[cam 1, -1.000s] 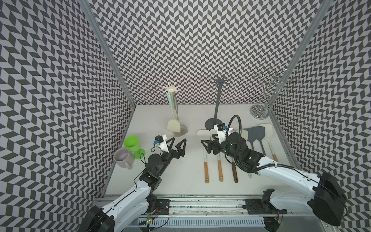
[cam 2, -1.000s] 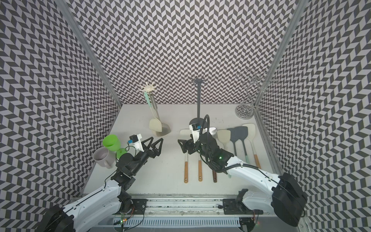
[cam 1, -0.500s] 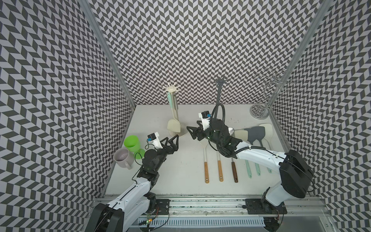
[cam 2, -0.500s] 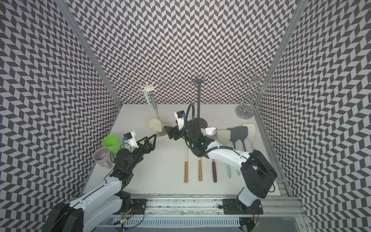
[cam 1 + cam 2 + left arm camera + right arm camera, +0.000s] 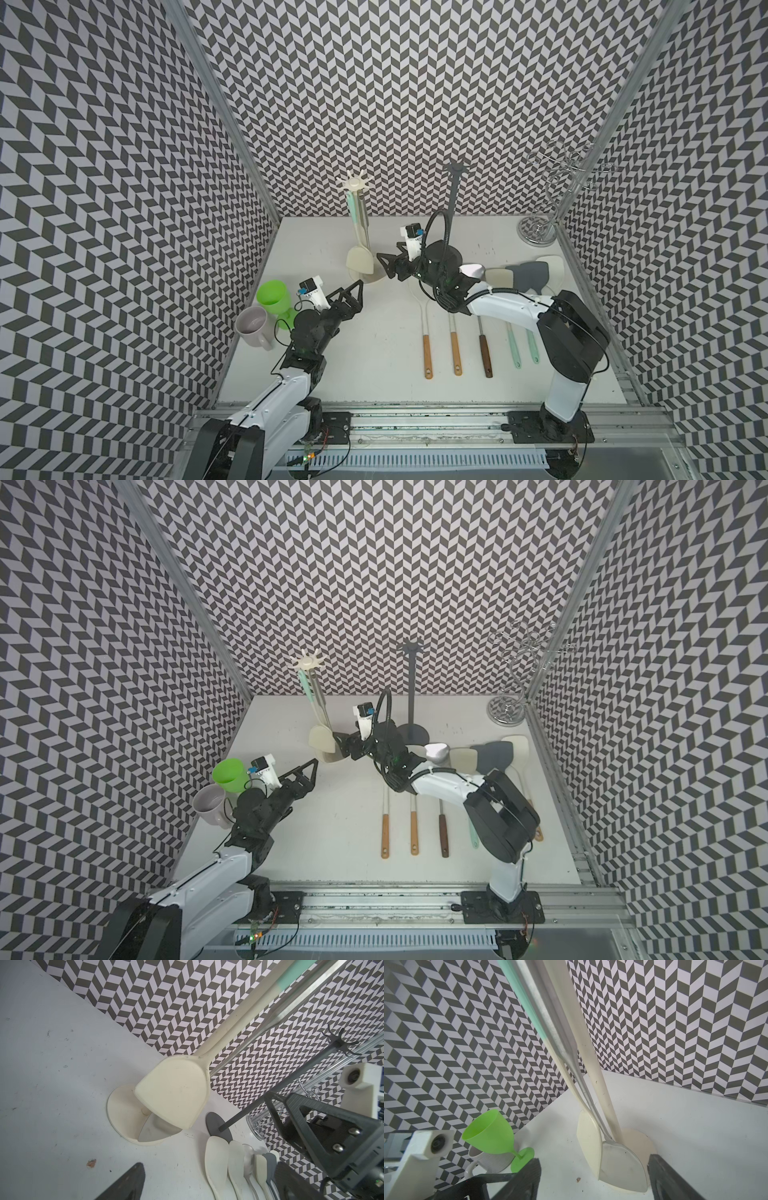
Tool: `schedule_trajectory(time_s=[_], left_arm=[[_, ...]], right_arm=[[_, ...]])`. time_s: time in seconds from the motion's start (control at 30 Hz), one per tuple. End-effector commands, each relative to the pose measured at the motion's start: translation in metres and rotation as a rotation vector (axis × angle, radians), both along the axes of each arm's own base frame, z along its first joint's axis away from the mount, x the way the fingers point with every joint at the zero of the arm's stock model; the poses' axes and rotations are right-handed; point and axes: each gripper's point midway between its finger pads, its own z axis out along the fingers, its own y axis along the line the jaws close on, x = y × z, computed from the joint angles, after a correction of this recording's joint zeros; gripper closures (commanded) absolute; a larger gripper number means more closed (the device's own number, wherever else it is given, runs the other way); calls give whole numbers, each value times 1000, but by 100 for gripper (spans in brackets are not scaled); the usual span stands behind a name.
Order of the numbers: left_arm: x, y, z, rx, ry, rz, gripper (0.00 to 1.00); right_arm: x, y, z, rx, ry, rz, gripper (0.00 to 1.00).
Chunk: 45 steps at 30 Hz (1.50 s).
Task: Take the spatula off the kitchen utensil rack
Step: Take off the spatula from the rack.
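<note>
The spatula point(image 5: 360, 262) hangs on the rack point(image 5: 354, 184), blade low. The right hand point(image 5: 385, 266), spread wide and empty, faces it. It should clamp the handle squarely, then lift straight off. The left hand point(image 5: 356, 293) is wide, empty.

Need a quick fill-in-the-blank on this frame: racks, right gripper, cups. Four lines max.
1. The right gripper faces the cream rack with its jaws ___.
2. The cream rack carries ___ hanging spatulas.
3. The black rack carries ___ utensils.
4. The goblet beside the mug is ___.
Answers: open; two; no; green.
</note>
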Motion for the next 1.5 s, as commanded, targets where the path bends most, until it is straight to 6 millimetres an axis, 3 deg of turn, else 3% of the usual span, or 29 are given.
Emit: schedule_trajectory(time_s=[0.0,0.43,0.97,1.33,1.47], left_arm=[[-1,5,6,-13,-18,9,1],[-1,20,2,-32,-3,50,1],[-5,28,8,-34,-31,81,1],[-6,27,10,-44,-37,71,1],[-7,28,11,-44,-39,76,1]], right_arm=[[12,10,27,103,-89,39,19],[47,47,12,170,-108,81,30],[59,53,9,76,-199,60,47],[87,60,7,40,-184,-21,64],[86,61,7,28,-191,-24,75]])
